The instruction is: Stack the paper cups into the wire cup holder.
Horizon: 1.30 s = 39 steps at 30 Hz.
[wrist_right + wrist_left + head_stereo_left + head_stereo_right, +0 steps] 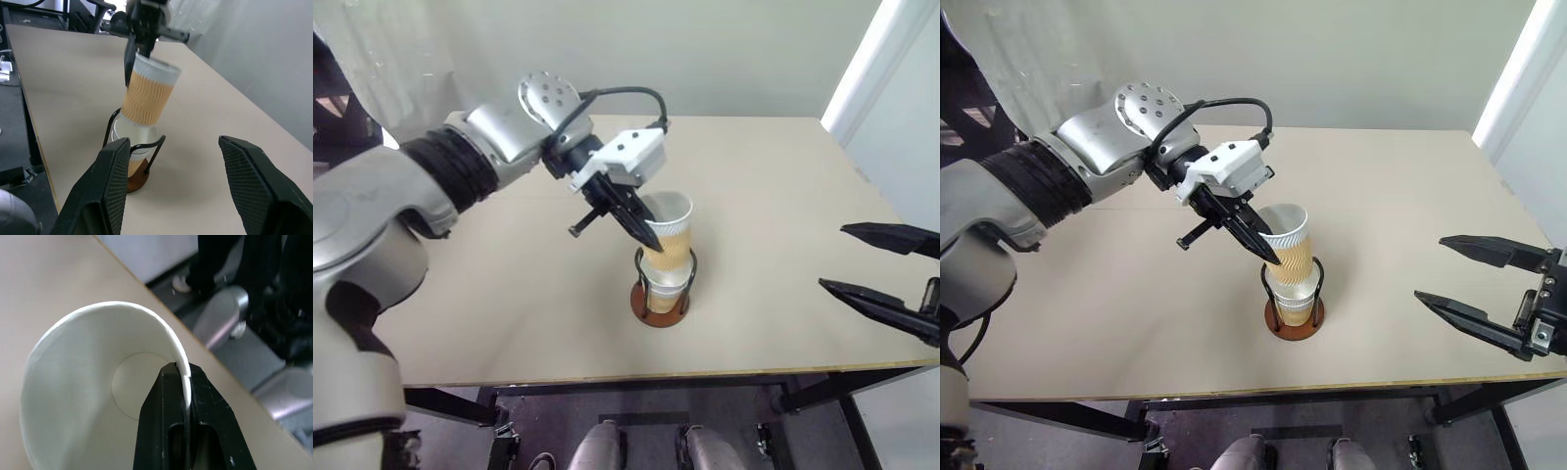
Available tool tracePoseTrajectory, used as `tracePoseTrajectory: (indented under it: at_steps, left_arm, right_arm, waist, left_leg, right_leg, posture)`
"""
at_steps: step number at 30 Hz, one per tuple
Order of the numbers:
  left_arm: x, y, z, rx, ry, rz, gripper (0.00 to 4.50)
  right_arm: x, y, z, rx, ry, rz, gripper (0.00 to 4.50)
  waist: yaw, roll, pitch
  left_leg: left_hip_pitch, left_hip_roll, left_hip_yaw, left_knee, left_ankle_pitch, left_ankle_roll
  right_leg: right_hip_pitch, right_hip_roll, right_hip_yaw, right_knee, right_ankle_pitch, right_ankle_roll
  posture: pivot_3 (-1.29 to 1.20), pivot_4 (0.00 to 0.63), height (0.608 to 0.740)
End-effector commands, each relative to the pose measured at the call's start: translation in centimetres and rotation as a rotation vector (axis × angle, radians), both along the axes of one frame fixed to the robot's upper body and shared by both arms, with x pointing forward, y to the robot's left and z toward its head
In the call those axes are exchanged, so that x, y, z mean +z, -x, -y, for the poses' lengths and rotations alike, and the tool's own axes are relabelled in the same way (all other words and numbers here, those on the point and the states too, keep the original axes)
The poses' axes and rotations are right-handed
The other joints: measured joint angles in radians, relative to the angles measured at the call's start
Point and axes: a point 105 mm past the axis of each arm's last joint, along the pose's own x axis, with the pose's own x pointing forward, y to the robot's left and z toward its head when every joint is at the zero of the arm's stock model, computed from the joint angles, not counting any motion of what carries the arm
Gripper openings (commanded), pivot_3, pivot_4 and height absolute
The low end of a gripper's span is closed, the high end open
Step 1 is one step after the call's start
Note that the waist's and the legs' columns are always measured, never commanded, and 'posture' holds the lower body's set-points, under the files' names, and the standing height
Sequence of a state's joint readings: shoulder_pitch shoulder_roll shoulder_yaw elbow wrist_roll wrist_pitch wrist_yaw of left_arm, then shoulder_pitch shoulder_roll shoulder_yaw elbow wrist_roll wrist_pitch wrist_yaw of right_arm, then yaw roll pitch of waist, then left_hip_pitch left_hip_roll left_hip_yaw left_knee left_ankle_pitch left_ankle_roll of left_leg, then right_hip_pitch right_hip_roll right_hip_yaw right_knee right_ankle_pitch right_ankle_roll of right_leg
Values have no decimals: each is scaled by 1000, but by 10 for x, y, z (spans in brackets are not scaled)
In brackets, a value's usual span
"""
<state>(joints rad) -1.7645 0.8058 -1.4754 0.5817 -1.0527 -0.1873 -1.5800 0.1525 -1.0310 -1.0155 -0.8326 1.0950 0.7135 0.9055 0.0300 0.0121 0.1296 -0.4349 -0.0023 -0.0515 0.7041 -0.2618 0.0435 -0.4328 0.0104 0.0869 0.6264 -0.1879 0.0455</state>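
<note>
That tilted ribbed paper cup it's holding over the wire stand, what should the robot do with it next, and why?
Probably straighten the ribbed yellow-tan paper cup and ease it down. The left gripper is clamped on its white rim, and its bottom has only just entered the cup already sitting in the wire cup holder, leaning to one side, so releasing now might tip it.

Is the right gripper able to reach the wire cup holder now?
Probably yes: the right gripper is open, with bare table between it and the wire cup holder, though the left gripper grips the tilted paper cup above.
</note>
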Motion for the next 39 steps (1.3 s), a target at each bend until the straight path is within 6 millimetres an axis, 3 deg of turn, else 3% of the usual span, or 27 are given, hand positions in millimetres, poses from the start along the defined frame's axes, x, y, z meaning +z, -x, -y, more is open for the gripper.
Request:
tracePoseTrajectory:
  at_steps: [1,20,23,31,36,39]
  left_arm:
    - [8,1,1,-48,-20,50,17]
    - [0,3,9,-63,-17,0,17]
    - [2,4,11,-59,-4,-12,609]
    - [1,2,12,-65,2,-3,3437]
    - [20,-7,23,-40,127,33,3437]
    - [49,-17,25,24,297,41,3437]
  right_arm:
    - [8,4,0,-20,2,47,2944]
    - [7,4,-3,-32,-14,51,2944]
    - [7,4,-4,-32,-15,52,2944]
    - [7,3,-3,-35,-14,49,2944]
    - [7,1,-2,-33,-14,47,2944]
    - [6,-3,-2,-21,-13,39,2944]
  waist:
    - [0,0,0]
    - [1,0,0]
    - [1,0,0]
    - [1,0,0]
    - [4,0,0]
    - [4,0,0]
  left_leg:
    - [0,0,0,0,0,0]
    - [0,1,0,-1,-4,1]
    - [0,1,0,-1,-4,1]
    - [0,1,0,-1,-4,1]
    - [0,0,1,-1,-4,1]
    - [-1,0,1,0,-4,1]
  right_leg:
    - [0,0,0,0,1,2]
    - [0,0,-1,0,0,6]
    - [0,0,-1,0,0,6]
    - [0,0,-1,0,-1,6]
    - [0,0,-2,0,-1,6]
    - [0,0,-1,0,0,7]
  posture:
    - [0,150,740]
    - [0,150,740]
    - [0,150,740]
    - [0,150,740]
    - [0,150,740]
    - [0,150,740]
